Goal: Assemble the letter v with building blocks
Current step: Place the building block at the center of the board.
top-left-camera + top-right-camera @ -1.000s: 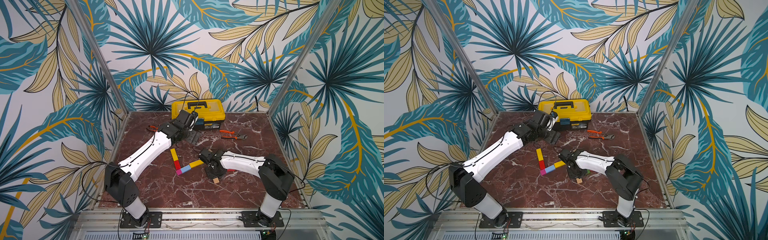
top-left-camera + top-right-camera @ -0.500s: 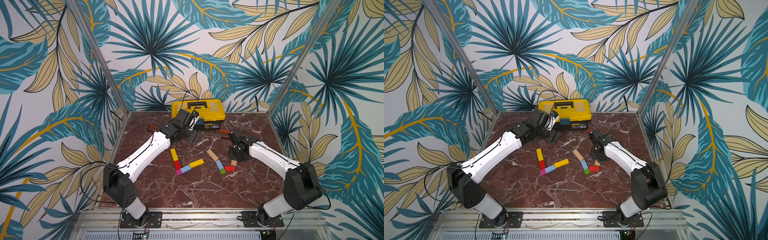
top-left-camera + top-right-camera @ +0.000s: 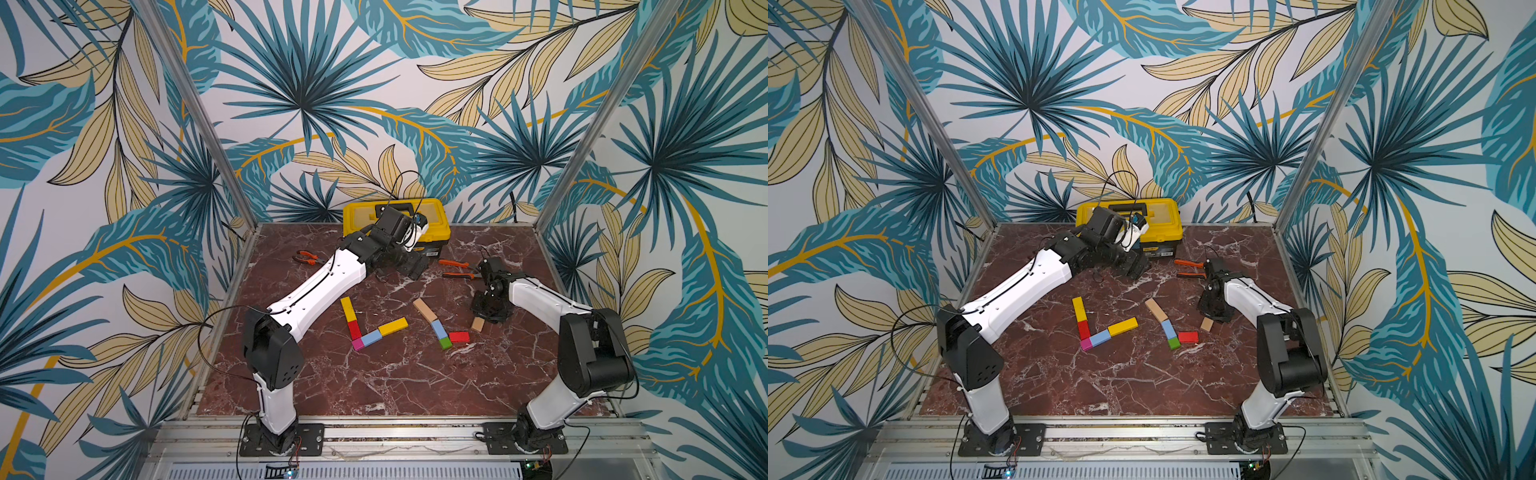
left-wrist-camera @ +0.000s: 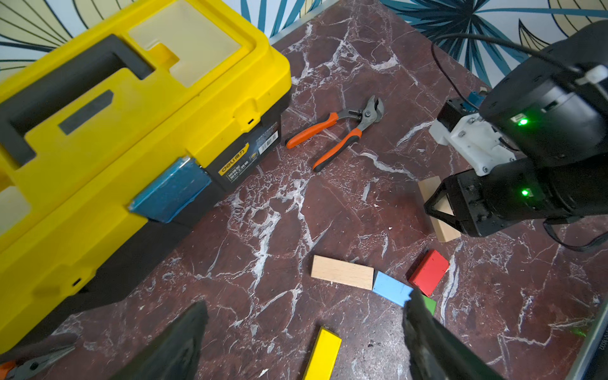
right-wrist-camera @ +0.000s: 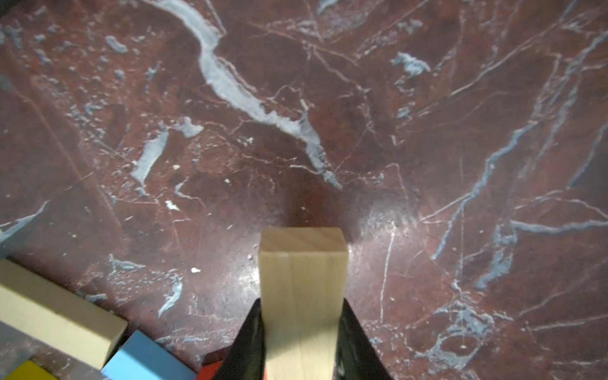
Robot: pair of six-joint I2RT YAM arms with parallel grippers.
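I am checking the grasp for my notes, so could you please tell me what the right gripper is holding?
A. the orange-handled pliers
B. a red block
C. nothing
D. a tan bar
D: in the right wrist view the right gripper is shut on a tan bar, whose end sticks out past the fingertips.

The table (image 3: pixel 374 382) is dark red with white cracks, like marble. The walls (image 3: pixel 374 83) are white with big blue and tan leaves. The toolbox (image 4: pixel 204 108) is yellow and black with a blue catch. The pliers (image 4: pixel 311 131) have orange handles. The arms (image 3: pixel 320 286) are white and black. The left blocks (image 3: pixel 371 338) are yellow, red, pink, blue and yellow. The right blocks (image 3: pixel 437 329) are tan, blue, green and red, plus one more tan bar (image 5: pixel 302 296).
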